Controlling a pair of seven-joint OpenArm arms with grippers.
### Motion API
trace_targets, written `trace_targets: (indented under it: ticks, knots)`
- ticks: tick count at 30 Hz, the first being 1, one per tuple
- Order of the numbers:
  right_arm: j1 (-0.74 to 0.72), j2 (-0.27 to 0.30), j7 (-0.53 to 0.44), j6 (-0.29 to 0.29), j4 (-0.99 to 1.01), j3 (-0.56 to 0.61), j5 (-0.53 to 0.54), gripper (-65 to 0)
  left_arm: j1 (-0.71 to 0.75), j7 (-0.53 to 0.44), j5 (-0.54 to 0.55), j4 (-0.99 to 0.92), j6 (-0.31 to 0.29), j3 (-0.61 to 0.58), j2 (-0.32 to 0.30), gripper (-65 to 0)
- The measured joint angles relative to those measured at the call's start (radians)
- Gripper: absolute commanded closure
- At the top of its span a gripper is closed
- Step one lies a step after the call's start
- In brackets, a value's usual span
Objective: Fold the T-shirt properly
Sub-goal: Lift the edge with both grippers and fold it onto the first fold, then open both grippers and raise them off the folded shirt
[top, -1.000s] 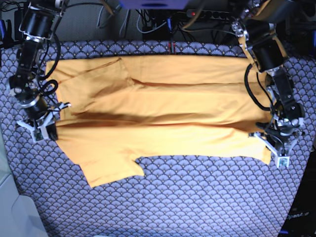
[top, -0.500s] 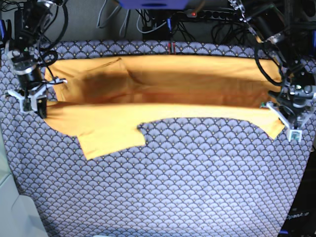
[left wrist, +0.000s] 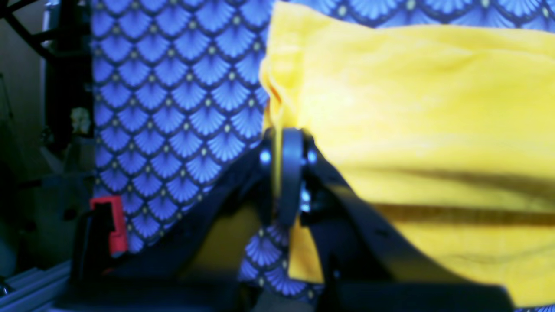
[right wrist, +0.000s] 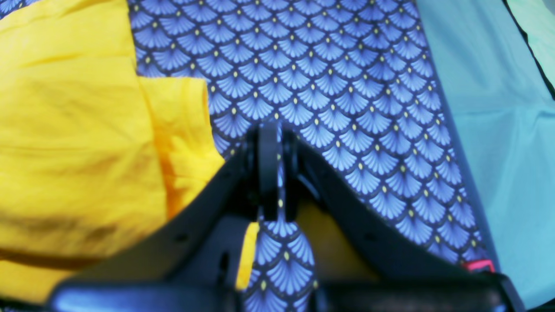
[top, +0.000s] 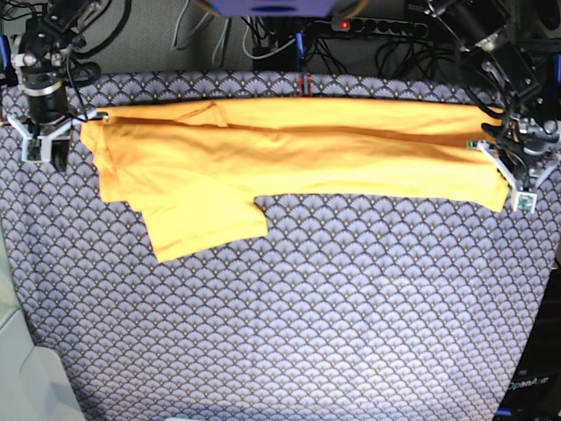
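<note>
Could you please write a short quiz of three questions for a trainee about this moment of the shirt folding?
1. True or false: the T-shirt lies along the far side of the patterned cloth.
2. In the left wrist view, what sits between the closed jaws of the left gripper? A) yellow fabric B) a red clip C) nothing
3. In the base view, which part of the shirt sticks out toward the near edge?

Key
1. True.
2. A.
3. One short sleeve, on that view's left, close to the right gripper.
</note>
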State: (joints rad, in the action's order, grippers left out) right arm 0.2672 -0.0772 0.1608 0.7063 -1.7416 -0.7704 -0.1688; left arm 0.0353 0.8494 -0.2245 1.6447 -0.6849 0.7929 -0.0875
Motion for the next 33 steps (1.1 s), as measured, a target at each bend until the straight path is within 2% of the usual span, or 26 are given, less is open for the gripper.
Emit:
trace_targets:
  ticks: [12, 14, 18, 20, 22, 28, 30, 33]
  knots:
    - [0.022, 0.000, 0.001, 0.000, 0.001, -0.001, 0.000, 0.0, 0.038, 0.000, -0.003, 0.000, 0.000, -0.006, 0.023, 0.0]
    - [0.021, 0.000, 0.000, 0.000, 0.001, -0.001, 0.000, 0.0, 0.042, -0.001, -0.003, -0.001, 0.000, -0.007, 0.021, -5.0]
    - [0.015, 0.000, 0.001, 0.000, 0.001, -0.001, 0.000, 0.0, 0.043, 0.000, -0.003, -0.001, -0.016, 0.000, 0.024, -24.4]
    - [0.013, 0.000, 0.000, 0.000, 0.001, -0.001, 0.000, 0.0, 0.042, -0.001, -0.001, 0.000, -0.018, 0.012, 0.024, -30.0]
    - [0.013, 0.000, 0.001, 0.000, 0.000, -0.001, 0.000, 0.0, 0.042, -0.007, 0.003, 0.003, -0.018, 0.045, 0.027, -32.7]
    - [-0.048, 0.027, 0.027, 0.001, -0.013, -0.029, -0.007, 0.0, 0.038, 0.008, -0.007, 0.006, -0.019, 0.146, 0.046, -33.2]
    - [-0.108, 0.031, 0.086, -0.001, -0.016, -0.057, -0.003, 0.0, 0.036, 0.008, -0.008, 0.006, -0.018, 0.180, 0.046, -33.2]
    - [-0.185, 0.079, 0.219, 0.004, -0.016, -0.050, -0.027, 0.0, 0.039, 0.007, -0.011, -0.004, -0.016, 0.208, 0.045, -33.2]
